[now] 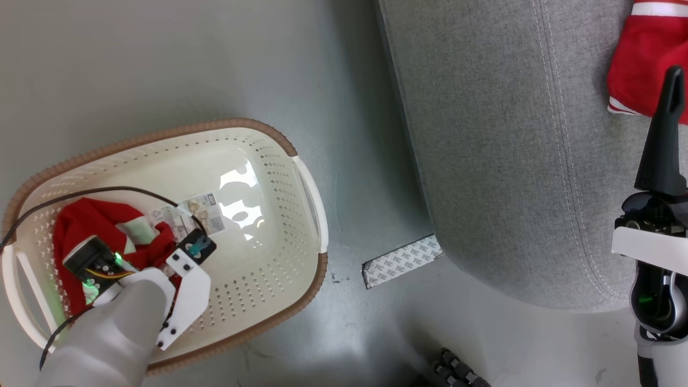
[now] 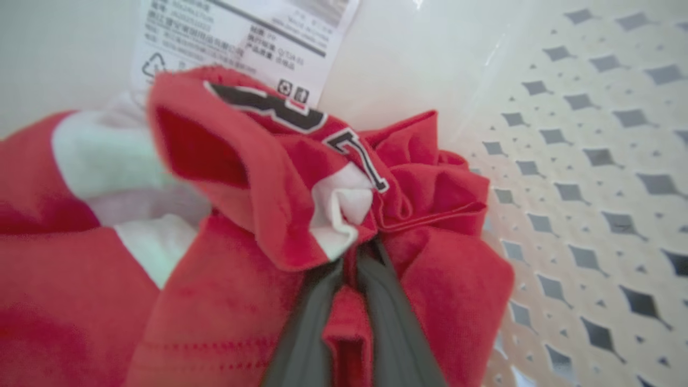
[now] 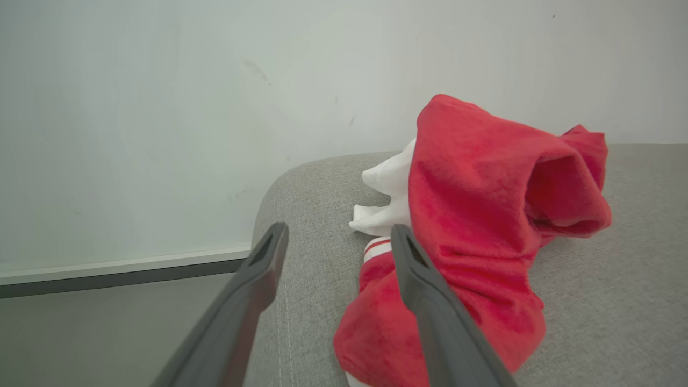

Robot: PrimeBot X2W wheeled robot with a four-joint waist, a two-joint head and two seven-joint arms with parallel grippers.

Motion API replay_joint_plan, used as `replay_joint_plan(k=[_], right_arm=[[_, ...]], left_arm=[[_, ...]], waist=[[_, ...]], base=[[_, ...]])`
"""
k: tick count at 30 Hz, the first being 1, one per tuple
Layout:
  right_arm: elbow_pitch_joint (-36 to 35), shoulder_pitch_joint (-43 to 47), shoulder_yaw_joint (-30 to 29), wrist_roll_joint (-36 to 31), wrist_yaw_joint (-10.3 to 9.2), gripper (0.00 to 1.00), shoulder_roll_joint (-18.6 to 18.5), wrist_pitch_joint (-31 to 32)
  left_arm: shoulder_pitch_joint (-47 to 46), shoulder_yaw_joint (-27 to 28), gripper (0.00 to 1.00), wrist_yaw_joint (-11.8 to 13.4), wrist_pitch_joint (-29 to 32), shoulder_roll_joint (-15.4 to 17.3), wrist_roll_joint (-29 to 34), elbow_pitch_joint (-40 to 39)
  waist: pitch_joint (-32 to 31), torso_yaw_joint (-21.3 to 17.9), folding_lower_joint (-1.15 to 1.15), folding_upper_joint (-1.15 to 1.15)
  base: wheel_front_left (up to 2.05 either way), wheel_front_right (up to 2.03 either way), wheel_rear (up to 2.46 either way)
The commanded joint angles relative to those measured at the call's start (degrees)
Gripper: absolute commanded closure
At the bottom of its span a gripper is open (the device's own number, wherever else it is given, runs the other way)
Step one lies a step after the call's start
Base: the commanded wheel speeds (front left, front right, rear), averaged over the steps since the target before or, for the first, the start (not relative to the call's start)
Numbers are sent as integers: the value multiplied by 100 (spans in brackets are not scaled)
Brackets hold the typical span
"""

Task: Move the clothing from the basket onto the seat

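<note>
The cream basket (image 1: 215,124) stands on the floor at the left, holding a red garment (image 1: 86,215) with white trim. My left gripper (image 2: 359,250) is down inside the basket, shut on a bunched fold of this clothing (image 2: 258,215), which bears black-and-white lettering. The grey seat (image 1: 510,134) lies to the right. A second red garment (image 1: 642,59) with white lining rests on it. My right gripper (image 3: 338,231) hovers open just in front of that garment (image 3: 484,215), above the seat (image 3: 618,269), holding nothing. In the head view the right gripper (image 1: 673,75) points up at the far right.
A printed label (image 1: 207,212) sticks to the basket floor. A black cable (image 1: 80,193) arcs over the basket. A strip of patterned tape (image 1: 402,260) lies on the grey floor between basket and seat. A pale wall (image 3: 161,107) stands behind the seat.
</note>
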Motion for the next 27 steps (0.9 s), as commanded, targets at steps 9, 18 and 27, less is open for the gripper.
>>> replay_joint_plan(k=[9,18,27], right_arm=[[34,-111,-2,-151,-13,0,17,-15],[129,63,-8,-320,-13,0,-101,-15],[273,303,77,-419,-13,0,-417,-14]], left_arm=[[10,-70,100,7,-420,-44,-227,23],[264,32,100,48,-777,-580,-578,23],[672,169,100,16,-1473,-969,-994,21]], waist=[[-285,109,0,0],[-1157,363,0,0],[-2300,780,0,0]], base=[[0,0,0],[0,0,0],[0,0,0]])
